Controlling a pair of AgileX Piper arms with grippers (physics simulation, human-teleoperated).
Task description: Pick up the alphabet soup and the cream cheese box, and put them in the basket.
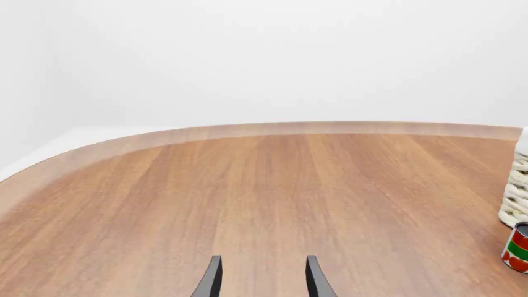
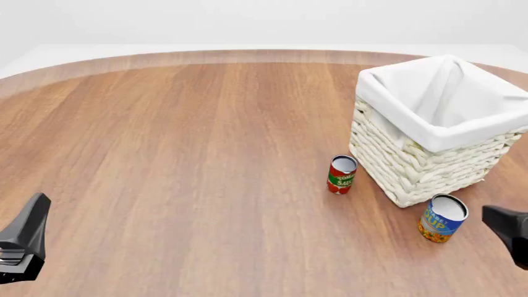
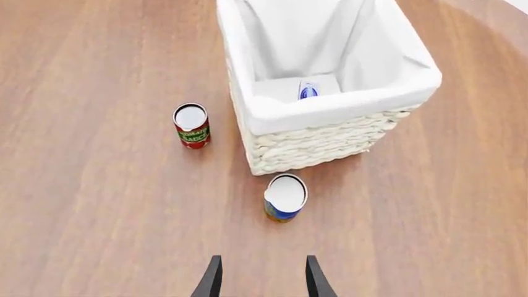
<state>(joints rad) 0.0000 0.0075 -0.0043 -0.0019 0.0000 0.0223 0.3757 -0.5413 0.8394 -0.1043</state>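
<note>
1. We are judging the task about half done: the cream cheese box (image 3: 307, 91) is lying inside the basket (image 3: 330, 108), on the white lining at the bottom, straight beyond the right gripper's (image 3: 261, 275) jaws and past the near rim.
2. We are seeing the alphabet soup (image 3: 285, 197) standing upright on the table (image 3: 99, 204), just ahead of the right jaws and a little off their centre line, close to the basket's near corner. Whether it is touching the wicker we cannot tell. Lifting this can into the basket is what we judge to be left.
3. We are reading the right jaws as parted and gripping nothing; bare wood is showing between the two fingertips.
4. We are reading the left gripper (image 1: 261, 276) the same way: jaws parted, nothing between them, pointing across bare table toward the far edge. The tomato sauce can (image 1: 518, 247) is sitting well off to one side of those jaws, cut by the picture's edge, beside a sliver of the basket.
5. In the front view we are seeing only dark stubs of both arms at the lower corners, so neither jaw's opening is showing there.
6. From the front the basket's wall is hiding the box entirely; only the right wrist view is showing part of it, its blue oval mark small and blurred.
</note>
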